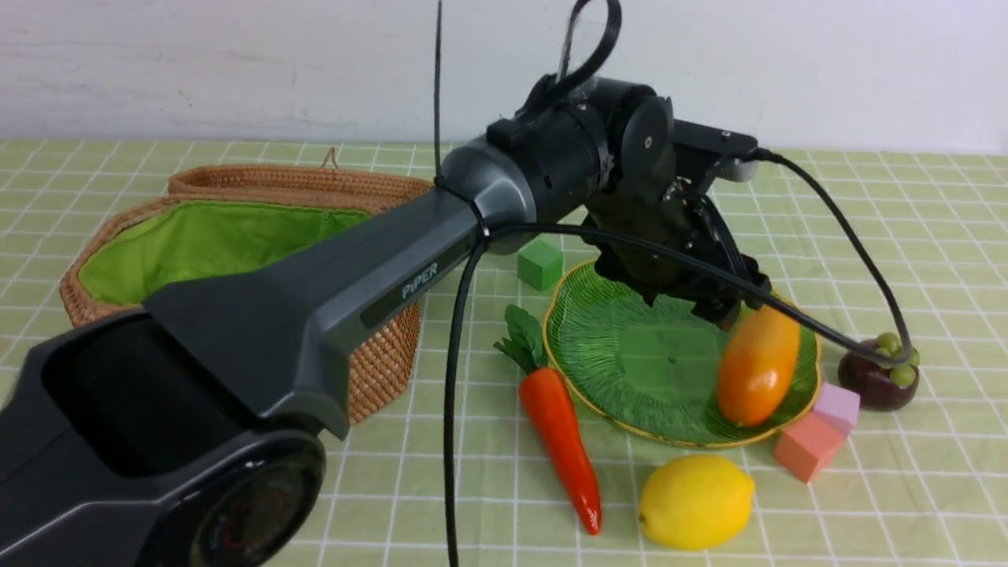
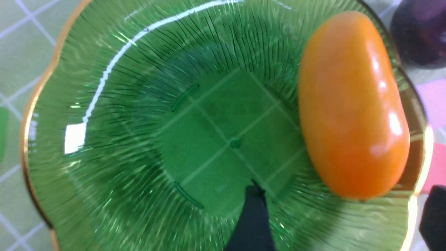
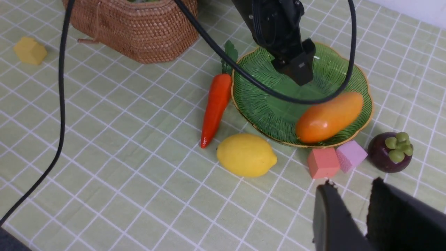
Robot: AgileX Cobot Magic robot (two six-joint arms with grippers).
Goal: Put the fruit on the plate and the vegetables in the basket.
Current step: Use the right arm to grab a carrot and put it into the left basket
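The mango point(image 1: 757, 366) lies on the right side of the green glass plate point(image 1: 622, 346). My left gripper point(image 1: 713, 311) hovers just above the plate's far side, open and empty. In the left wrist view its fingers stand wide apart point(image 2: 345, 212), with the mango point(image 2: 352, 104) ahead of them, free. The carrot point(image 1: 559, 425) lies left of the plate, the lemon point(image 1: 697, 500) in front of it, the mangosteen point(image 1: 878, 374) to its right. The wicker basket point(image 1: 378, 370) stands open at left. Bitter gourd and eggplant are not visible. My right gripper point(image 3: 352, 182) is slightly open and empty, high above the table.
A green cube point(image 1: 540, 264) sits at the plate's back left. A salmon cube point(image 1: 807, 445) and a lilac cube point(image 1: 837, 407) touch its front right rim. A yellow block point(image 3: 30, 51) lies beside the basket point(image 3: 139, 31). The left arm's cable hangs over the plate.
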